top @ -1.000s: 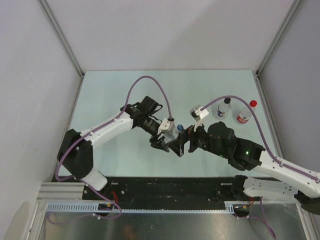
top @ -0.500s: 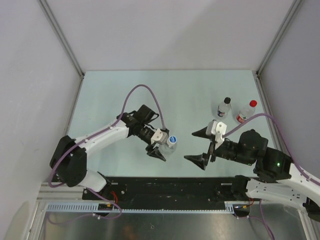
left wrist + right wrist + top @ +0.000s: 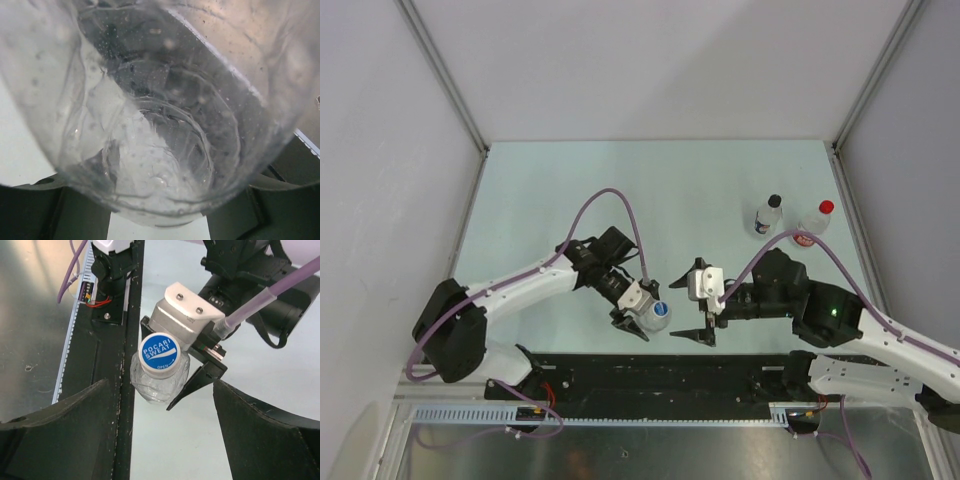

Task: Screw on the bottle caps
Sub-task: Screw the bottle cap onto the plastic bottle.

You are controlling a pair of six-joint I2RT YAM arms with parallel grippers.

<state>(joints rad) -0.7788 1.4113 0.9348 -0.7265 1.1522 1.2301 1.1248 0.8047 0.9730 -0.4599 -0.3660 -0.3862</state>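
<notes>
Even, diffuse light from above washed the pale table [image 3: 540, 180] in the overhead view, leaving only faint, soft-edged shadows toward its near edge. That picture was sharp throughout, with a dull sheen on the metal plate [image 3: 650, 450] in front and a small green indicator light [image 3: 834, 312] glowing. At the left wrist, a clear bottle [image 3: 160, 125] filled the frame, far out of focus and milky with white glare toward the upper right. At the right wrist, the blue cap [image 3: 159, 353] and its lettering were crisp, while the lower corners were dark and blurred.
</notes>
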